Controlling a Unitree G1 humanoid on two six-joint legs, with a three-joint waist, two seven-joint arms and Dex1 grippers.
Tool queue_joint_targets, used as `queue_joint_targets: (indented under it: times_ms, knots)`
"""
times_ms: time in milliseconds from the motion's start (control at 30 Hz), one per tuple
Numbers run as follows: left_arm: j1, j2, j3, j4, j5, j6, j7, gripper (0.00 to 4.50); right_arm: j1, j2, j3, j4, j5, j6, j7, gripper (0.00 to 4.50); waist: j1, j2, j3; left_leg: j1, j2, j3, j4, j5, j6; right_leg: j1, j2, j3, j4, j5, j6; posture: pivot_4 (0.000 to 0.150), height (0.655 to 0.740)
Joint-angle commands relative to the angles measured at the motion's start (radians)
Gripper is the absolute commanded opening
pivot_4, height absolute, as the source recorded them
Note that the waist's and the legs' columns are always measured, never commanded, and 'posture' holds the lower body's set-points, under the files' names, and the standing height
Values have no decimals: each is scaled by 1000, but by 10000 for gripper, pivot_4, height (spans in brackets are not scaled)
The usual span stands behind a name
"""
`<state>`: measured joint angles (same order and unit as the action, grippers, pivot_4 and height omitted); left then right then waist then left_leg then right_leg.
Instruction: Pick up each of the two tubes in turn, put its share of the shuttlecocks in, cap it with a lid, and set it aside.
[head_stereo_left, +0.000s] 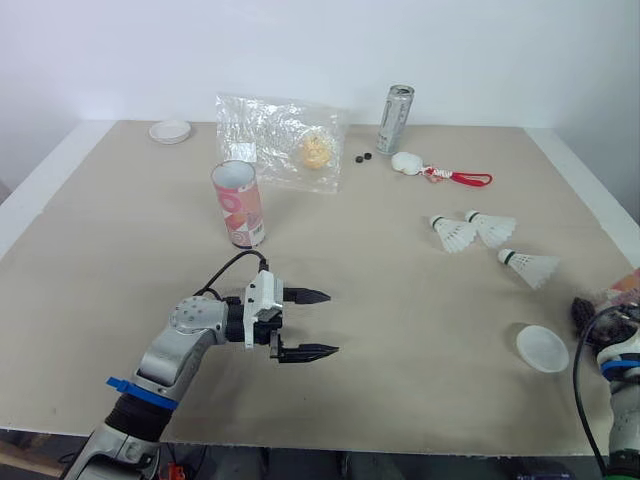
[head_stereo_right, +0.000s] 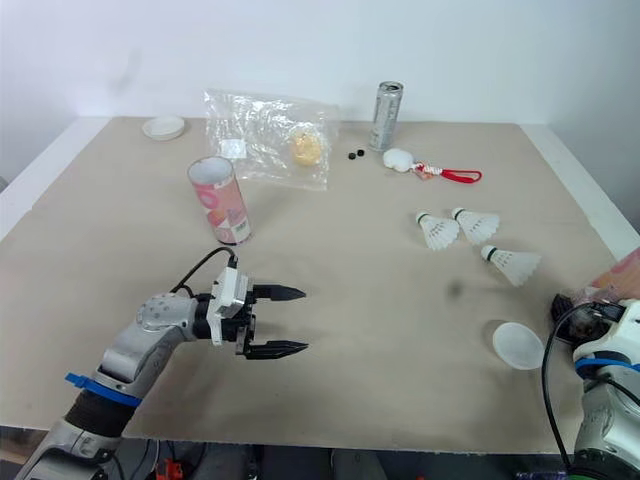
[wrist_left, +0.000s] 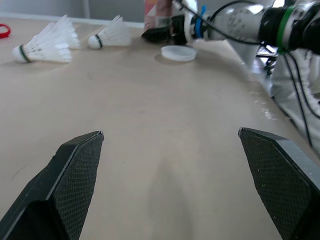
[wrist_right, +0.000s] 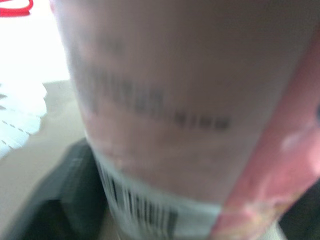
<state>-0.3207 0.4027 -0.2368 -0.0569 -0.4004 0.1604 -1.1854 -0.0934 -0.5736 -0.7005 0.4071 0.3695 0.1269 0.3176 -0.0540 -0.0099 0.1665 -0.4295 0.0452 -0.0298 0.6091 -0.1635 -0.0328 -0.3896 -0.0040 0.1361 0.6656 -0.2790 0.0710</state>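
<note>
- The left gripper (head_stereo_left: 332, 322) is held just above the beige table (head_stereo_left: 400, 410), its two black fingers spread wide with nothing between them.
- A pink printed tube with a barcode (wrist_right: 165, 115) stands between the right gripper's open fingers at the table's right edge.
- A second pink cylindrical tube (head_stereo_left: 238, 205) is stood upright towards the far left.
- Three white feathered shuttlecocks (head_stereo_left: 492, 228) are laid on the right, near a round white plastic lid (head_stereo_left: 542, 348).

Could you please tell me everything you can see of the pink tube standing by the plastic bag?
The pink tube is a short cardboard-looking cylinder with pale patterns and a white rim, uncapped. It stands upright on the beige table, close before the clear plastic bag. The open left claw hovers apart from it.
</note>
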Motion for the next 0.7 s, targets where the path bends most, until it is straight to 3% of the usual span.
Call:
queue_joint_targets:
  times_ms: [33, 467, 700]
  knots:
    - [-6, 3, 9, -27, -12, -2, -4, 45000, 33, -22, -7, -53, 6, -4, 3, 44277, 0, 0, 0, 0, 0, 0, 0, 0, 0, 0, 0, 0, 0, 0, 0, 1500, 7400]
    - [-28, -13, -5, 9, 7, -15, -11, 45000, 266, 40, -57, -417, 96, 129, -26, 44277, 4, 0, 0, 0, 0, 0, 0, 0, 0, 0, 0, 0, 0, -1, -1, 1500, 7400]
    - [-45, -14, 2, 57, 24, -48, -18, 45000, 490, 23, -58, -630, 127, 134, 134, 44277, 5, 1, 0, 0, 0, 0, 0, 0, 0, 0, 0, 0, 0, -3, -5, 1500, 7400]
